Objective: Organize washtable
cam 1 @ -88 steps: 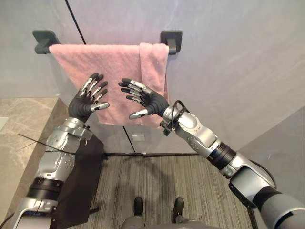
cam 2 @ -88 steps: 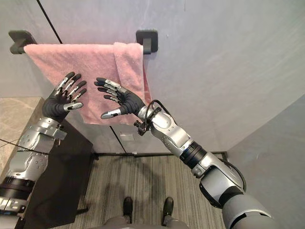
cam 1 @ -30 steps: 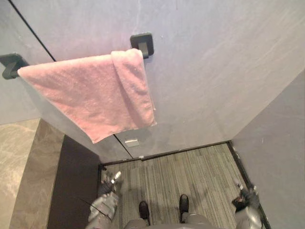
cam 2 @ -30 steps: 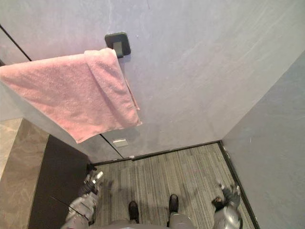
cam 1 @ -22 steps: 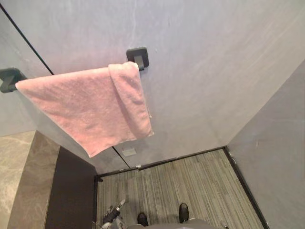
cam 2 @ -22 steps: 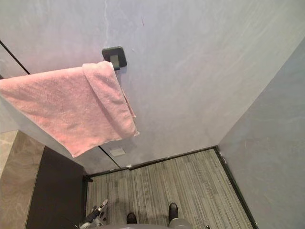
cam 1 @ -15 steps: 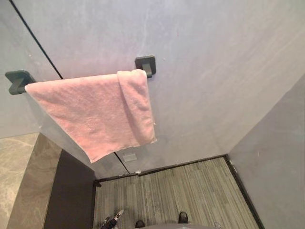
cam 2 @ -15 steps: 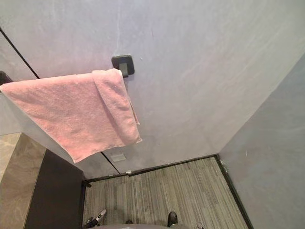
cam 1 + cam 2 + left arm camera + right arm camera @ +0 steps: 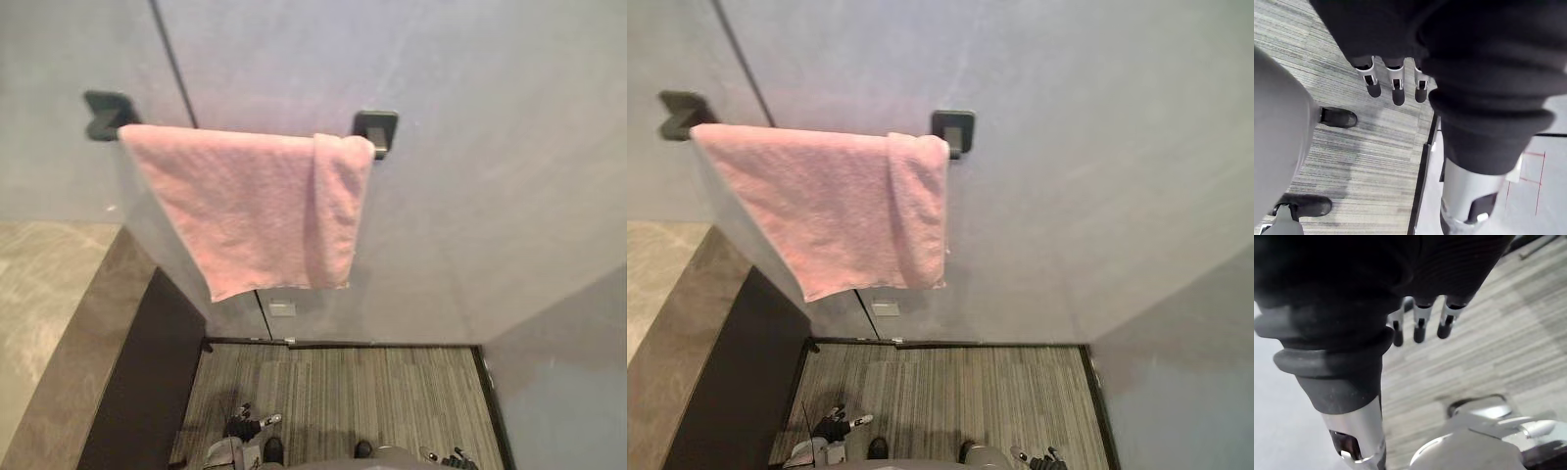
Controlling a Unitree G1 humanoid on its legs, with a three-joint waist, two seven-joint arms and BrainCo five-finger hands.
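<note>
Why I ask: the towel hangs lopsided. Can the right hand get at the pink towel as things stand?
Probably, once raised: the right hand hangs low by the floor, fingers straight, while the pink towel drapes the wall bar above. Nothing stands between them.

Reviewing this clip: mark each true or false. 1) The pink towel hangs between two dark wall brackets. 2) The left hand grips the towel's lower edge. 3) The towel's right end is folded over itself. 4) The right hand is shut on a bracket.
1) True. The pink towel hangs spread between the dark wall brackets.
2) False. The left hand is down over the striped floor, fingers straight, holding nothing.
3) True. A doubled strip of cloth runs down the towel's right end, beside the right bracket.
4) False. The right hand is also low over the floor, fingers straight and empty, far from the brackets.
</note>
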